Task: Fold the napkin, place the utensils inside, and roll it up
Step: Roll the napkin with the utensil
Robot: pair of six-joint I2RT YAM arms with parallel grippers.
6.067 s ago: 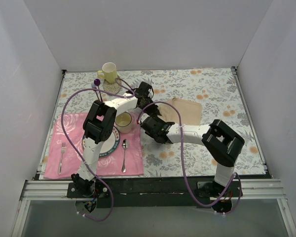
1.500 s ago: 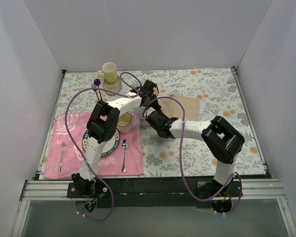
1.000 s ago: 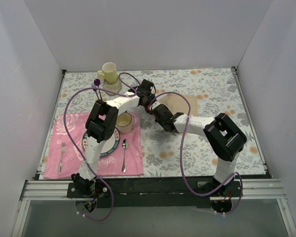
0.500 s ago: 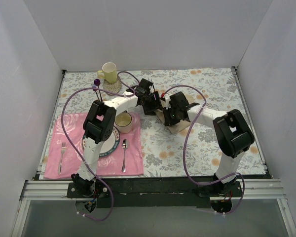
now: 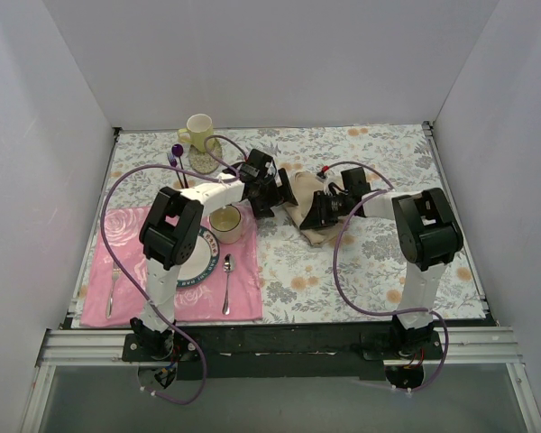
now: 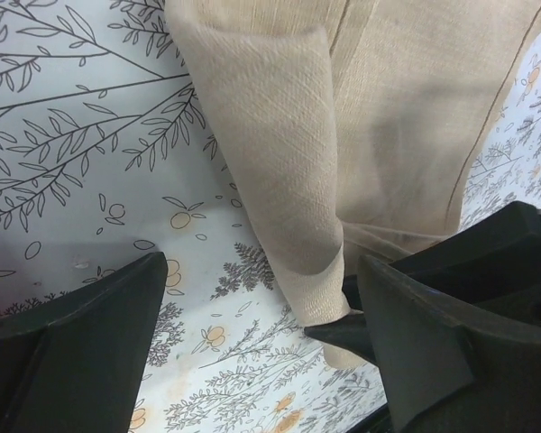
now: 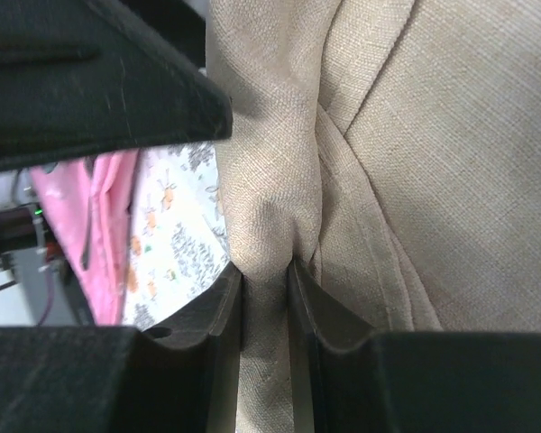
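Observation:
The beige napkin (image 5: pixel 321 234) lies bunched in folds on the floral tablecloth at mid-table. My right gripper (image 5: pixel 312 216) is shut on a thick fold of the napkin (image 7: pixel 379 162), the cloth pinched between its fingertips (image 7: pixel 233 287). My left gripper (image 5: pixel 274 200) stands open just left of it, its jaws wide on either side of a hanging fold of the napkin (image 6: pixel 279 171) without pressing it. The right gripper's finger tip shows by that fold. The utensils, a spoon (image 5: pixel 227 281) and a fork (image 5: pixel 114 282), lie on the pink placemat (image 5: pixel 126 230), far from both grippers.
A plate (image 5: pixel 201 268) and a cream bowl (image 5: pixel 226 221) sit on the placemat under the left arm. A yellow mug (image 5: pixel 198 133) and purple-tipped sticks (image 5: pixel 177 152) stand at the back left. White walls close in the table on three sides.
My left gripper has opened and let go of the napkin. The right gripper has turned almost in place with the cloth, which has gone from flat to bunched.

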